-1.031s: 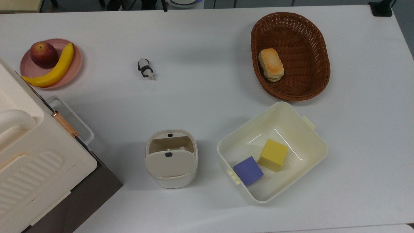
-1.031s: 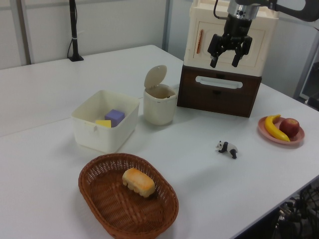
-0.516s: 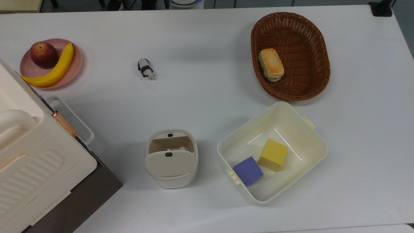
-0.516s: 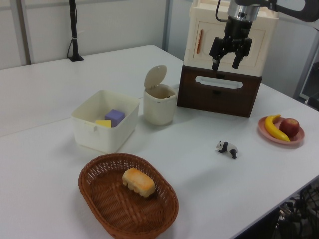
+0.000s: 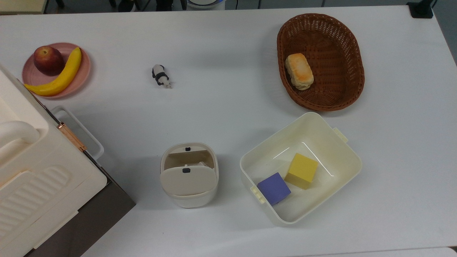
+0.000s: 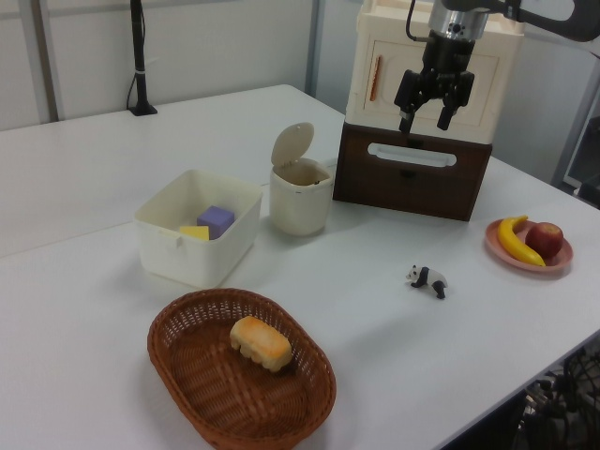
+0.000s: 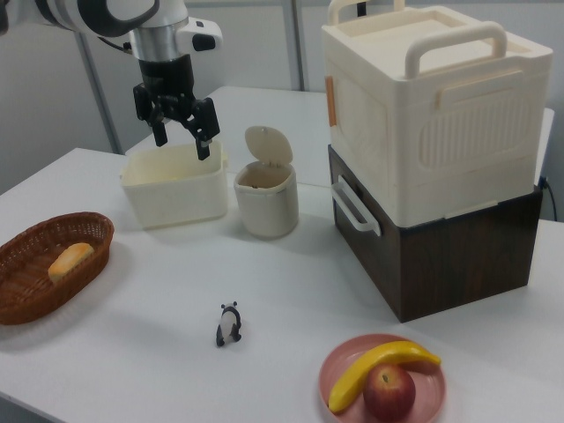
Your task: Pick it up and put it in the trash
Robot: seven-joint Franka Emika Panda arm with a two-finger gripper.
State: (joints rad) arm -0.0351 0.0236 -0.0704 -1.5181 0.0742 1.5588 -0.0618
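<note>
The trash [image 5: 189, 200] is a small cream bin in the middle of the table, also visible in the left view [image 6: 300, 208] and the right view [image 7: 264, 210]. Its swing lid is tipped up and shows a brown inside. In the top view a small off-white lump [image 5: 200, 164] peeks out just past the lid's edge; it looks like the crumpled paper wad. My gripper [image 6: 424, 120] hangs high above the table, open, with nothing between its fingers. In the right view the gripper [image 7: 183, 143] is up and to the left of the bin.
A panda figurine [image 5: 161, 76] lies on the table. A cream tub [image 5: 321, 123] beside the bin holds a yellow and a purple block. A wicker basket [image 5: 342, 43] holds a bread roll. A pink plate [image 5: 84, 73] carries an apple and a banana. A tall cream-and-brown box [image 7: 441, 176] stands nearby.
In the left view the gripper has barely moved. It stays open and empty. Nothing on the table has moved.
</note>
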